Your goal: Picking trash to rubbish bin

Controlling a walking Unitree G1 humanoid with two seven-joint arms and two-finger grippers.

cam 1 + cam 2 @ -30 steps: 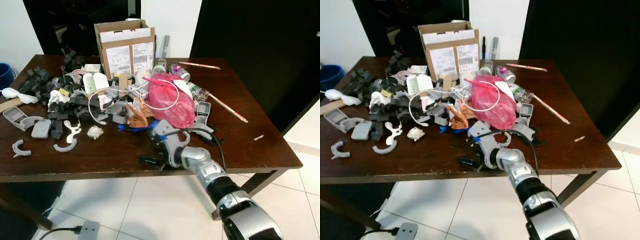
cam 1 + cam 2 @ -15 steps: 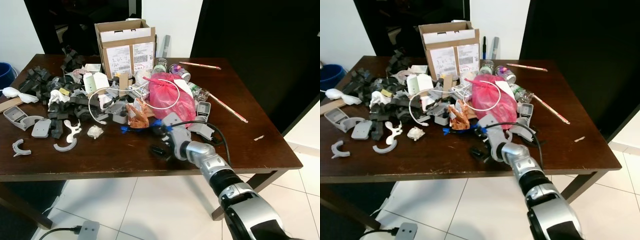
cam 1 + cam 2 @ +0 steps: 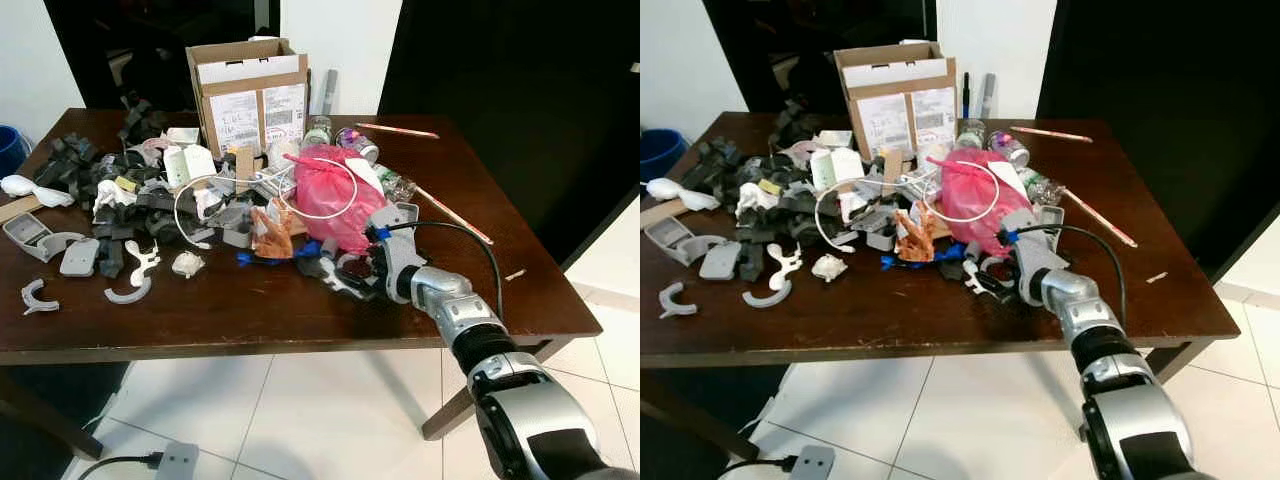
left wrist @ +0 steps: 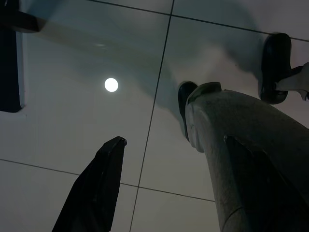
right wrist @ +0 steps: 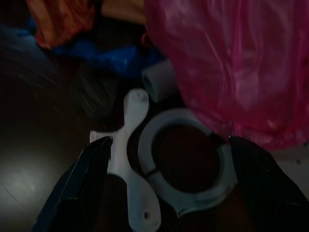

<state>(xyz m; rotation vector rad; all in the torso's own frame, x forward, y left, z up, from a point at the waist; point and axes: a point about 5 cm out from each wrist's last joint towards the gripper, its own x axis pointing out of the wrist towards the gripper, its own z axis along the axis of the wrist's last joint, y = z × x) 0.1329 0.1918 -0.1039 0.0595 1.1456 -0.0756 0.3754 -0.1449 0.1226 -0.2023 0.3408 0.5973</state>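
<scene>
We are holding the right pincer (image 5: 164, 188) low over the table (image 3: 220, 315), fingers apart astride a grey ring-shaped clamp piece (image 5: 186, 164) beside the pink bag (image 3: 335, 195), presumably lining up a grasp

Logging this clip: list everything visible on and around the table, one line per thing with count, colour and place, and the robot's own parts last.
Table: one, dark brown wood, centre.
Cardboard box: one, brown with white labels, far edge, open.
Plastic bag: one, pink, tied, mid-table.
White cable: one, looped left of the bag.
Black foam pieces: many, far left.
Grey plastic parts: several, left front.
Ring clamp: one, pale grey, beside the bag, between the right jaws.
Orange wrapper: one, left of the bag.
Pencils: two, reddish, right side.
Blue bin: one, beyond the table's left edge.
Right gripper: black jaws open, at the bag's front.
Left gripper: hangs over floor tiles.
</scene>
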